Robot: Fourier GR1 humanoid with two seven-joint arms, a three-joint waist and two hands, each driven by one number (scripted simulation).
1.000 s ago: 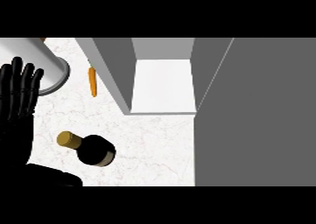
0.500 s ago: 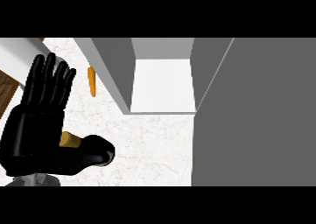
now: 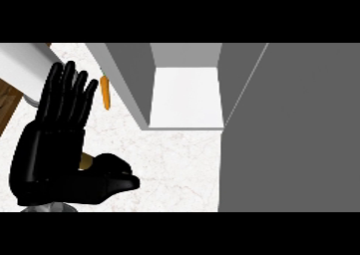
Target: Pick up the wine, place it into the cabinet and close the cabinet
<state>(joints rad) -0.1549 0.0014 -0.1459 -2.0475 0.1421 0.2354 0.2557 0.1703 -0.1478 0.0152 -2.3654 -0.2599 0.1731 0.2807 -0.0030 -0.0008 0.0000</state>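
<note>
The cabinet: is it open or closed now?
Open: the cabinet shows its white inside floor between grey walls, with no door across it.

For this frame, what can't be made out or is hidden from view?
- Wine bottle: head view, mostly hidden by the left hand; only a tan sliver and a dark part show.
- Grip: whether the thumb clasps the bottle is unclear.
- Right hand: not in view.
- Cabinet: cut by the top band.

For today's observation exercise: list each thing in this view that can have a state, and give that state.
Cabinet: open, inside bare.
Wine: on the counter, mostly hidden by the hand.
Left hand: open, fingers straight, thumb beside the wine.
Carrot: lying on the counter beside the cabinet.
</note>
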